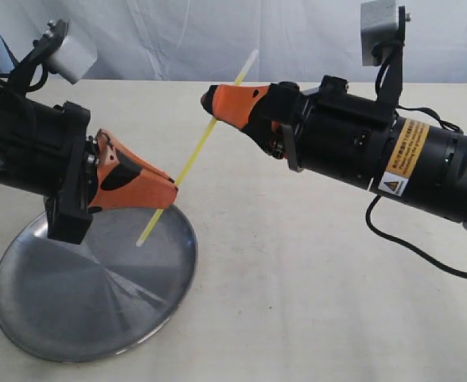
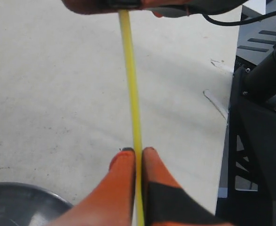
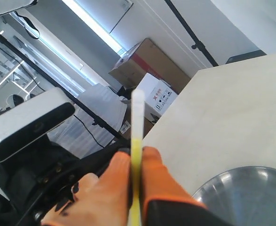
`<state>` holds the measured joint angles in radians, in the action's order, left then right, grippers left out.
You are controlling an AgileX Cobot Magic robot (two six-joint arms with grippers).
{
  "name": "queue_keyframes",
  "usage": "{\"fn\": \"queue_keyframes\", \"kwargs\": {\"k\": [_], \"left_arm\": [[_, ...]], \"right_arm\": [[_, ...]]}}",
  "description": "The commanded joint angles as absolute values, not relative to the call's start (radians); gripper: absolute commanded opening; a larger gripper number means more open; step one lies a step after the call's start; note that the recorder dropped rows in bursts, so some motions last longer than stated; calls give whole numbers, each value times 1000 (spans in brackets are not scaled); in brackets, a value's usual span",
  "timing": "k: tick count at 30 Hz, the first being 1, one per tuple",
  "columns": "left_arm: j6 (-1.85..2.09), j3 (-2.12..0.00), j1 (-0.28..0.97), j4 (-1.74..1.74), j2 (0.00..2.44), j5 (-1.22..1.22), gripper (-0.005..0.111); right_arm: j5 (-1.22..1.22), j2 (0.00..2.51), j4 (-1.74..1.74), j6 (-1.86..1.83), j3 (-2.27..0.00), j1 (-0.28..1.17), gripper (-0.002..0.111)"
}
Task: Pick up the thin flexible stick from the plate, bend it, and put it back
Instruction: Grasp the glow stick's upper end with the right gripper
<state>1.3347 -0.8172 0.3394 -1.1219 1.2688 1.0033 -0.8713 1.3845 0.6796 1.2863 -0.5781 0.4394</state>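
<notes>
The pale beige tabletop (image 1: 313,286) fills the exterior view, with a black robot arm coming in from each side. The round, shallow, shiny silver metal plate (image 1: 74,310) lies on the table below the left arm and nothing rests in it. This view alone shows the full layout. The orange-fingered left gripper (image 1: 172,189) is above the plate's far rim, and the orange-fingered right gripper (image 1: 209,99) is higher, near the middle of the table. The very thin yellow-green plastic stick (image 1: 195,155) slants straight between them in the air. Its lower whitish end hangs over the plate and its upper whitish end projects past the right gripper. The left wrist view shows what the exterior view cannot: the left jaws pressed together on the stick with no gap, and the strand running taut to the other gripper. The right wrist view likewise shows the right jaws clamped on the stick, its whitish tip rising beyond them, with a curve of plate rim beyond.
</notes>
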Motion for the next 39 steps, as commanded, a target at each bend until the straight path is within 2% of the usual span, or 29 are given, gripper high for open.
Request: {"fn": "queue_keyframes", "kwargs": {"k": [1, 6, 8, 13, 16, 20, 21, 25, 39], "left_arm": [[1341, -817, 342, -1137, 1263, 1028, 10], [1335, -817, 342, -1091, 1271, 1026, 38], [1294, -817, 342, -1068, 1280, 997, 45], [1260, -817, 342, -1039, 1304, 965, 48], [1260, -817, 342, -1047, 1313, 960, 42], [1299, -817, 342, -1068, 1314, 979, 5], [1329, -817, 342, -1085, 1314, 997, 0], [1402, -817, 342, -1172, 1314, 1060, 0], [1481, -817, 342, -1268, 1314, 1047, 0]], "right_arm": [[-876, 1385, 671, 1274, -584, 442, 0], [-876, 1385, 671, 1274, -584, 442, 0], [-876, 1385, 671, 1274, -584, 442, 0], [-902, 1385, 671, 1274, -584, 442, 0], [-920, 1385, 671, 1274, -584, 442, 0], [-922, 1385, 671, 1274, -584, 442, 0], [-922, 1385, 671, 1274, -584, 442, 0], [-921, 1385, 671, 1271, -584, 442, 0], [-858, 1342, 669, 1180, -584, 442, 0]]}}
